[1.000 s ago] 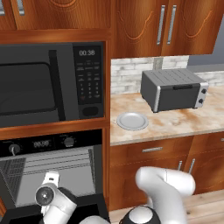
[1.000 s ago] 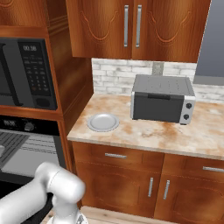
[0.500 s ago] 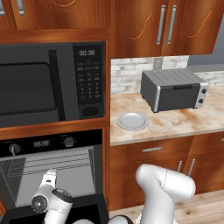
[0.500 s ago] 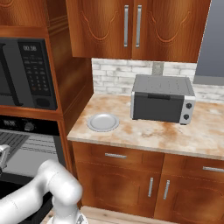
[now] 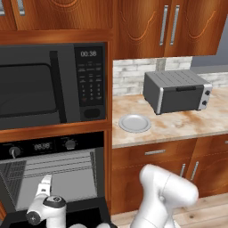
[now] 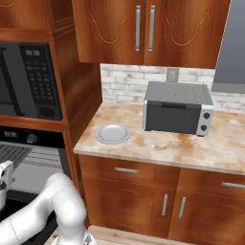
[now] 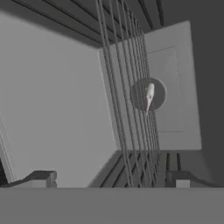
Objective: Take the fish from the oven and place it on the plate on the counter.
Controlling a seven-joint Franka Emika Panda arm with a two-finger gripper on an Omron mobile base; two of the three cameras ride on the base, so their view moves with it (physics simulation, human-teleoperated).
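Observation:
The black oven (image 5: 53,146) stands open below the microwave, with wire racks (image 7: 131,109) inside. In the hand view the slim silvery fish (image 7: 149,96) lies deep in the cavity, by the rack wires, in front of a round dark patch on the back wall. My gripper (image 7: 111,178) is open and well short of the fish, with nothing between its fingertips (image 7: 43,176). In the left base view the gripper (image 5: 45,182) points into the oven mouth. It shows at the left edge of the right base view (image 6: 5,170). The pale plate (image 5: 134,123) (image 6: 112,133) sits bare on the beige counter (image 5: 178,122).
A grey toaster oven (image 5: 176,91) (image 6: 177,107) stands on the counter right of the plate. The black microwave (image 5: 49,84) sits directly above the oven. Reddish-brown cabinets (image 6: 162,201) run under the counter, and my arm's white links (image 5: 164,191) are in front of them.
My hand has dropped a little and pushed forward toward the oven mouth. The plate and the toaster oven have not moved.

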